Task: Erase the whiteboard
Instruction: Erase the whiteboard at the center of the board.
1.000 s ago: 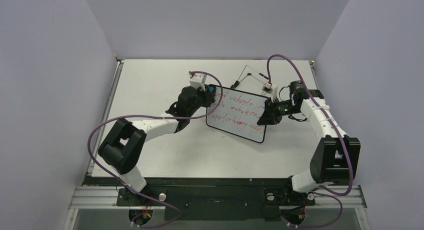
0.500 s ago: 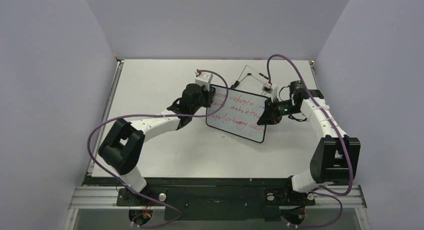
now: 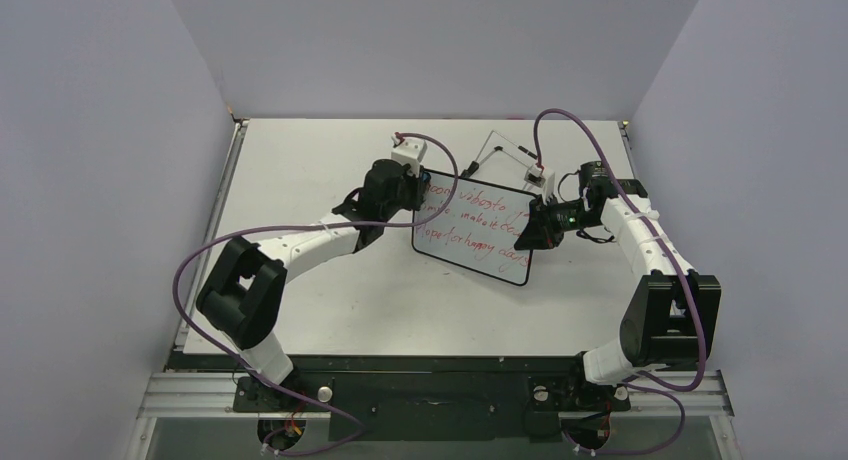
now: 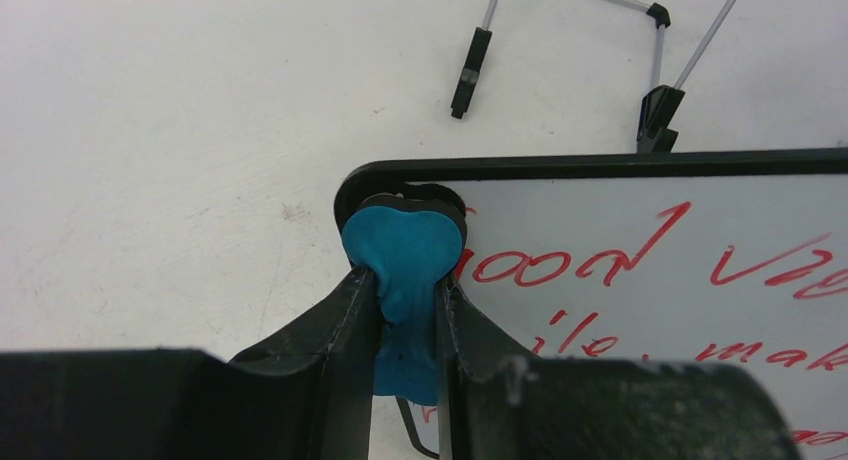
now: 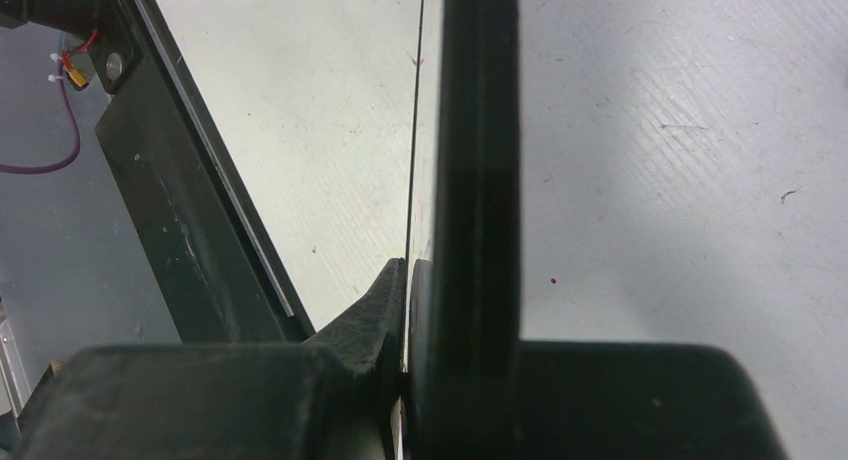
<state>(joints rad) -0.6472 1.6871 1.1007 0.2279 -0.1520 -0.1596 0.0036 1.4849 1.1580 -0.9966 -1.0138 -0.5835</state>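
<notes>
White surface (image 3: 300,180) is seen, the whiteboard (image 3: 475,230) near centre, clamped at 3 o'clock by the right pincer (image 3: 530,230). An eraser (image 4: 402,242), gripped by the left pincer (image 4: 405,285), is pressed at its 10 o'clock corner; nearly all writing is judged unwiped.

White rectangular table (image 3: 300,180) with faint scuffs and dark specks, thin wire easel stand (image 3: 503,146) lying toward 1 o'clock near the far edge, whiteboard (image 3: 470,245) with red handwriting just right of centre at 3 o'clock, stand just beyond its far rim.
</notes>
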